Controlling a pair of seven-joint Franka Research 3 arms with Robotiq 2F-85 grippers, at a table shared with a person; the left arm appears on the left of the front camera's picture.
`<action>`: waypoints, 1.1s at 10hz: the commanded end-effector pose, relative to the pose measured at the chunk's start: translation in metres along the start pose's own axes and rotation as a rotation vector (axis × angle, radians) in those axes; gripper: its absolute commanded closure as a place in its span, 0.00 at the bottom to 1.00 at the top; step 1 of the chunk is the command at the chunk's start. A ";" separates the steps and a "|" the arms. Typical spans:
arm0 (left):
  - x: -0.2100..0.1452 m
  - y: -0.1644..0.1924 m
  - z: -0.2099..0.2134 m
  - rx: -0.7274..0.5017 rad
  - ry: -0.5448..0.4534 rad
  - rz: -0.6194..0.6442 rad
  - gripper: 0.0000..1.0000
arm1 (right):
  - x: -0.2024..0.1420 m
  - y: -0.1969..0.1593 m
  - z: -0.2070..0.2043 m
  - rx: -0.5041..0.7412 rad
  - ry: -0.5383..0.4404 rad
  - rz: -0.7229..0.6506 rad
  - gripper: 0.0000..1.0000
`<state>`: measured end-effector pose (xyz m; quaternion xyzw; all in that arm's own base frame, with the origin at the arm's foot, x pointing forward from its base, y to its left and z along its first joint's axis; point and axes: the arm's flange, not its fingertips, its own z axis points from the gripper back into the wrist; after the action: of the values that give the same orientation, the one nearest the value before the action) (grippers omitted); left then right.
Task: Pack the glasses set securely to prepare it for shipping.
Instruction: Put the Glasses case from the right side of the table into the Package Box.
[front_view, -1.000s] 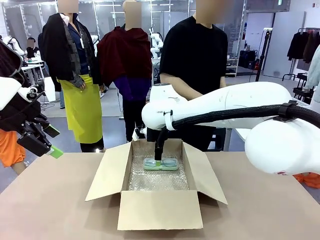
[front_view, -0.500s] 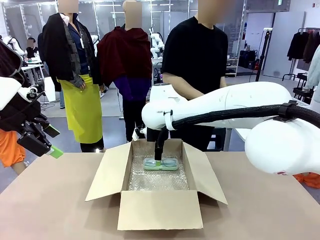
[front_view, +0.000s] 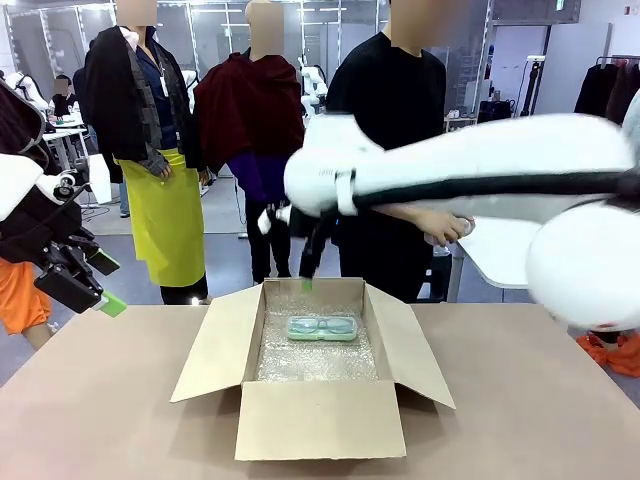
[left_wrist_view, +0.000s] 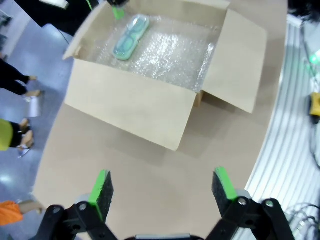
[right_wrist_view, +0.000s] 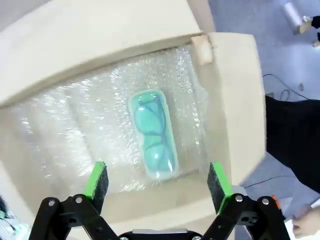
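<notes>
The brown table (front_view: 100, 400) takes up most of the room in front of me. On it stands one open cardboard box (front_view: 320, 420), matt and creased, with three flaps I can count from the front folded outward: left, right and near.

The right arm (front_view: 480, 180), white, smooth and blurred, reaches across above the box. Its right gripper (front_view: 305, 280) hangs over the far wall with nothing in it. In the right wrist view, the right gripper (right_wrist_view: 157, 175) has its two green pads spread wide, released.

The left gripper (front_view: 105, 285) hovers off the table's left edge. The left wrist view shows that left gripper (left_wrist_view: 162, 185) gaping too, with bare tabletop between the pads.

One crinkly clear bubble-wrap sheet (front_view: 315, 365) lines the box floor, glinting.

On it lies one mint green case (front_view: 322, 327), a flat rounded rectangle, set crosswise near the far wall and clear of both grippers. From the front an outline of eyeglasses shows on it. The right wrist view shows the mint green case (right_wrist_view: 154, 134) from above, with the outline of a pair of teal eyeglasses on its glossy top.

A person in a black shirt (front_view: 385, 120) stands behind the table.
</notes>
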<state>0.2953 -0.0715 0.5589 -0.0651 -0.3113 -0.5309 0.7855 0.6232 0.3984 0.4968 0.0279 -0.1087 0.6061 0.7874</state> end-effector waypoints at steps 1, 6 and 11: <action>-0.001 0.001 0.001 -0.001 -0.008 -0.008 0.00 | -0.047 0.035 0.032 -0.002 -0.033 -0.151 0.00; -0.001 0.001 0.001 -0.001 -0.008 -0.008 0.00 | -0.185 0.066 0.088 0.008 -0.172 -0.520 0.00; -0.001 0.001 0.001 -0.001 -0.008 -0.008 0.00 | -0.323 0.128 0.108 -0.081 -0.207 -0.937 0.00</action>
<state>0.2953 -0.0717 0.5590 -0.0643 -0.3111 -0.5309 0.7856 0.4259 0.0997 0.5266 0.1215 -0.1788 0.2072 0.9541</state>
